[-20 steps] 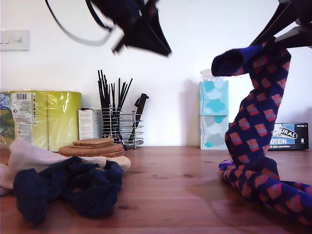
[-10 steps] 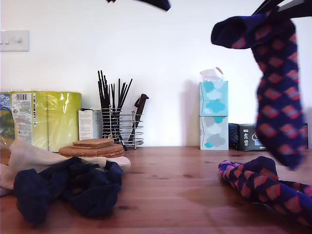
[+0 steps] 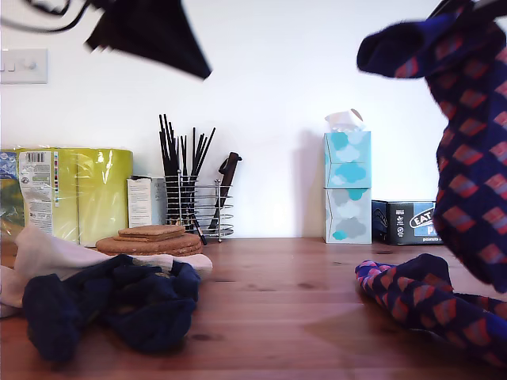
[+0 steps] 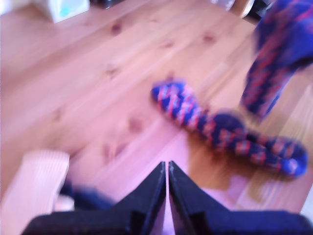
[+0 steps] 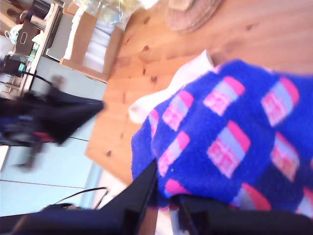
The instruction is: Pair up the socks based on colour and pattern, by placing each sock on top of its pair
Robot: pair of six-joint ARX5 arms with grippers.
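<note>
Second claw [image 5: 164,198] clamped on checked sock [image 3: 467,150], first claw [image 4: 167,169] together, box [image 3: 416,222] reading "EAT"

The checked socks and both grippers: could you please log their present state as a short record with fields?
held sock: blue checked sock, hanging clear of the table
holder: my second gripper, shut on it
matching sock: second checked sock, lying on the table below
my first gripper: shut, empty, raised
other socks: navy socks and pale sock, heaped at the exterior view's left
</note>
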